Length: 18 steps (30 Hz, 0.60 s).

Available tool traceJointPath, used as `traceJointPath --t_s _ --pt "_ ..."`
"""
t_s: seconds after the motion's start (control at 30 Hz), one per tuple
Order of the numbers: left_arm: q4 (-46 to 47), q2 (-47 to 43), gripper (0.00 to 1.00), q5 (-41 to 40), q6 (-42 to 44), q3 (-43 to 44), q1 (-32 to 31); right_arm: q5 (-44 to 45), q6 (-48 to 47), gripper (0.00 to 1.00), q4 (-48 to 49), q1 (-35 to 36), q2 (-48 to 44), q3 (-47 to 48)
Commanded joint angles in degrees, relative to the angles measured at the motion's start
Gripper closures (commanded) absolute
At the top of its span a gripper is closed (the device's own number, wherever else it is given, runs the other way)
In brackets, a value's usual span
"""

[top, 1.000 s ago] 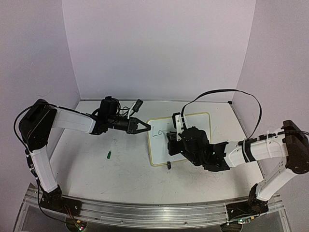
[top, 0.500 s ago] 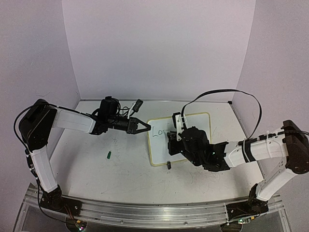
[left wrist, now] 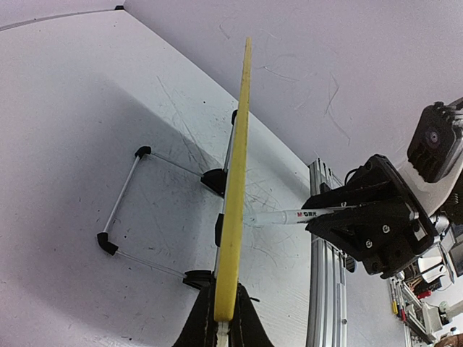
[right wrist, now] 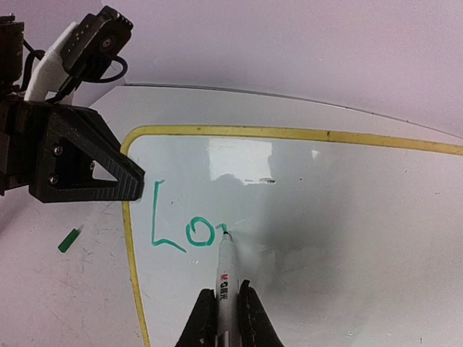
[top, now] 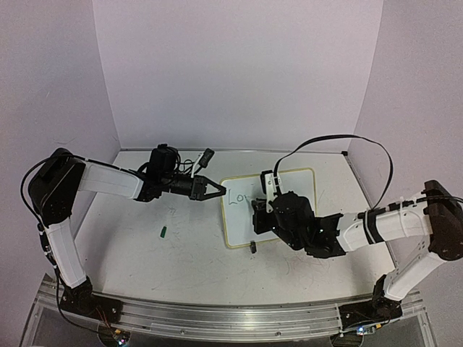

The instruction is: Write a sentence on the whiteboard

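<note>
Currently the right hand (right wrist: 226,290) is clamped on a marker (right wrist: 223,264). Its tip touches the whiteboard (right wrist: 333,217) just right of the green "Lo" (right wrist: 177,233) at centre-left of the right wrist view, where a 3rd letter looks barely begun. The left hand (left wrist: 223,318) pinches the board's yellow frame at the bottom of its own view. The board is propped on 2 black clip feet (left wrist: 214,181) (leaning, as far as I can tell) mid-tabletop (top: 145,253). To write well, I judge the tip needs light, even pressure and short strokes rightward along one baseline, with the left hand bracing against the push. A small green piece (top: 164,231), likely the cap, lies apart at lower left of the top view. No containers show.
</note>
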Motion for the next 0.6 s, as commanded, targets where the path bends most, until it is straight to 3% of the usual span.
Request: traceJointPath --t_s 0.0,0.57 --pt "1.3 -1.0 1.0 1.7 0.6 -0.4 -1.0 0.1 1.8 1.0 -0.9 -0.2 -1.8 -1.4" --pt "1.3 -0.8 1.0 1.7 0.6 -0.4 -1.0 0.1 2.9 1.0 -1.1 -0.1 -1.9 -1.9"
